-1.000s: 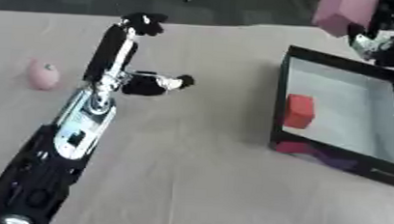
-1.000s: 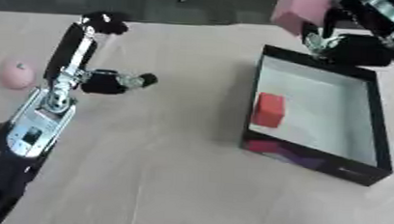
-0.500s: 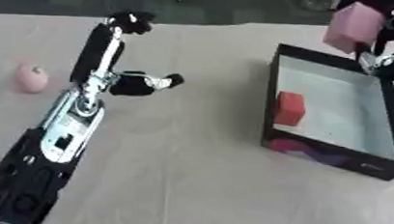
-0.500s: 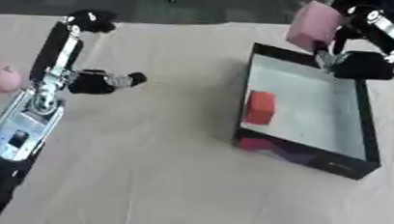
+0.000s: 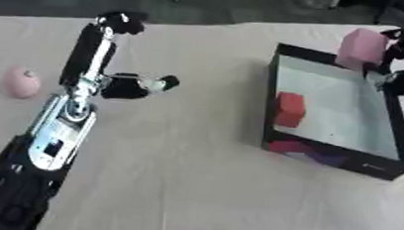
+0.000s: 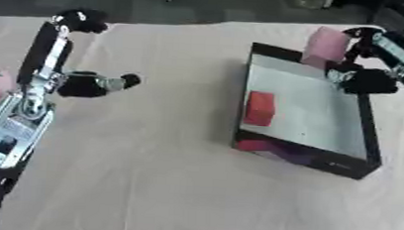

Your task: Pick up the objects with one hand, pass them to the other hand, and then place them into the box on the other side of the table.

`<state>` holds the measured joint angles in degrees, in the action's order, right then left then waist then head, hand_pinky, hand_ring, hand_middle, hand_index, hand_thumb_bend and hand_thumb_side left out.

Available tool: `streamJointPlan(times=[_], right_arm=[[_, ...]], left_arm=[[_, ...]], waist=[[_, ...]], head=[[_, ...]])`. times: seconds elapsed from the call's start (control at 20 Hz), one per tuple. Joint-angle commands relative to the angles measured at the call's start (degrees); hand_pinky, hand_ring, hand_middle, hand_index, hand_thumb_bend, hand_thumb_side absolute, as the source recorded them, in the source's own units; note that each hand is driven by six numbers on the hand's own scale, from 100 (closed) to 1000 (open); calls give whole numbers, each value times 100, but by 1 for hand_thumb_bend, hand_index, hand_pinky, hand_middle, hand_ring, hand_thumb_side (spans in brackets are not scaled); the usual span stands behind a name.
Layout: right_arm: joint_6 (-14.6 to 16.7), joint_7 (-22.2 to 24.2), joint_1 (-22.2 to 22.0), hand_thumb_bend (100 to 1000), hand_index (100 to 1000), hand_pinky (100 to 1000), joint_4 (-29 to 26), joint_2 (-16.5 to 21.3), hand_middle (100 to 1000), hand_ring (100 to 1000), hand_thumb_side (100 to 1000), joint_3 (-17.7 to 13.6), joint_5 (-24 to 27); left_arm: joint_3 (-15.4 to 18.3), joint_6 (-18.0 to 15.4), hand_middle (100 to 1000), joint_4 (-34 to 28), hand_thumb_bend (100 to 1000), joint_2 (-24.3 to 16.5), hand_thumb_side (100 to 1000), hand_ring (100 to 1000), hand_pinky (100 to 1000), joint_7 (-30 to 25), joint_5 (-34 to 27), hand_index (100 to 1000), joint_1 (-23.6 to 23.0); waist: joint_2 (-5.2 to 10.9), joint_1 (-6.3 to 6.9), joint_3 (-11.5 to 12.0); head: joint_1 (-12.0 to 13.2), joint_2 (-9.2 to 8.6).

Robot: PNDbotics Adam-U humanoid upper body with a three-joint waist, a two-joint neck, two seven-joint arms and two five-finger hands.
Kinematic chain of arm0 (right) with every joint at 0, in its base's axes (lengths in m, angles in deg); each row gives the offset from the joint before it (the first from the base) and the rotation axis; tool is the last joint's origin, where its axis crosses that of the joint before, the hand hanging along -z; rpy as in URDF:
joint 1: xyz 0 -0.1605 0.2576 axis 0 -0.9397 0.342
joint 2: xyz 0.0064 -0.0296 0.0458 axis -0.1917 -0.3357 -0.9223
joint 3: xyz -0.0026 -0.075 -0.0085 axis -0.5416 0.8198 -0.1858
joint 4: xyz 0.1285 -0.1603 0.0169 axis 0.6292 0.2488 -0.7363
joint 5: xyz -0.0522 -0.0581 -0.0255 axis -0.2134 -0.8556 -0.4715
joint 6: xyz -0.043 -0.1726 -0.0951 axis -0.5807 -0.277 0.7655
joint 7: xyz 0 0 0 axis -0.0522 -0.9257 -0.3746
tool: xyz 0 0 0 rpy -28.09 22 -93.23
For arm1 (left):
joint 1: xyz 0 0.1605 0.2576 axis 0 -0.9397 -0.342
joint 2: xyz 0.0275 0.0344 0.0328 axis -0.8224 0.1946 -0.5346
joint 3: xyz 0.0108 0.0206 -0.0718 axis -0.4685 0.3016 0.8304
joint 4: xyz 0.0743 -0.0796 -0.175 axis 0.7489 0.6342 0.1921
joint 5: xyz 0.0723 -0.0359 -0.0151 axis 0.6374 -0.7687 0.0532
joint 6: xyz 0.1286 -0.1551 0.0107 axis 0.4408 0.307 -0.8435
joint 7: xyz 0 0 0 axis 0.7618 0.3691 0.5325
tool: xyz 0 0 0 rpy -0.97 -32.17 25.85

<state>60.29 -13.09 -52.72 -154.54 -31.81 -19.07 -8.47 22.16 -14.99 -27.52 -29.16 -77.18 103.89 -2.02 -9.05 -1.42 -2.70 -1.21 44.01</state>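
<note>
The beige tabletop (image 5: 193, 186) fills the view. At three o'clock sits the black box (image 5: 385, 169) with a pale floor, a red block (image 5: 289, 109) inside near its nine o'clock wall. The left hand (image 5: 124, 85) extends toward center, fingers bent in an open C, holding nothing. At two o'clock the right hand (image 6: 368, 78) pinches a pink block (image 6: 324, 45) over the box's far rim. A pink round object (image 5: 22, 82) lies at nine o'clock.
</note>
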Motion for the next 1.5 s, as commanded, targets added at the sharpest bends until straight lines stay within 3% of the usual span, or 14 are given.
streamJointPlan(times=[0.05, 0.35, 0.55, 0.75, 1.05, 1.2, 1.35, 1.5], right_arm=[[73, 33, 97, 100, 732, 914, 184, 178, 455, 822, 199, -60, -203], [170, 105, 144, 100, 791, 923, 583, 127, 523, 856, 200, 23, -557], [272, 171, 183, 100, 929, 957, 748, 98, 672, 948, 197, 23, -650], [376, 285, 197, 100, 1000, 979, 796, 97, 791, 1000, 385, 34, -696], [427, 317, 196, 100, 1000, 1000, 783, 113, 925, 1000, 494, 15, -820], [482, 356, 197, 100, 1000, 1000, 776, 106, 924, 1000, 512, 10, -874], [456, 286, 210, 100, 1000, 1000, 766, 95, 903, 1000, 438, -28, -836], [403, 78, 216, 100, 1000, 1000, 623, 69, 907, 1000, 464, -62, -432]], left_arm=[[-8, -28, 601, -138, 818, -89, 297, 658, 745, 3, -23, 796, 83], [-31, -40, 602, -153, 824, -80, 296, 659, 744, -1, -26, 795, 97], [-33, -22, 602, -154, 826, -83, 297, 658, 743, 5, -18, 795, 104], [-42, -12, 602, -150, 831, -84, 296, 658, 743, 8, -12, 796, 110], [-47, 0, 601, -152, 837, -87, 294, 658, 741, 16, -11, 796, 116], [-48, 6, 601, -153, 839, -86, 292, 658, 740, 19, -10, 795, 118], [-47, 14, 601, -156, 837, -88, 291, 657, 740, 24, -9, 795, 116], [-47, 21, 600, -161, 835, -92, 292, 657, 738, 29, -10, 795, 115]], waist=[[134, -7, 7], [136, 6, 21], [140, 13, 27], [145, 11, 35], [150, 5, 36], [150, 8, 35], [150, 9, 31], [153, 13, 25]], head=[[-18, 11], [-31, 11], [-26, 11], [-26, 11], [-14, 11], [-9, 11], [5, 11], [72, 11]])
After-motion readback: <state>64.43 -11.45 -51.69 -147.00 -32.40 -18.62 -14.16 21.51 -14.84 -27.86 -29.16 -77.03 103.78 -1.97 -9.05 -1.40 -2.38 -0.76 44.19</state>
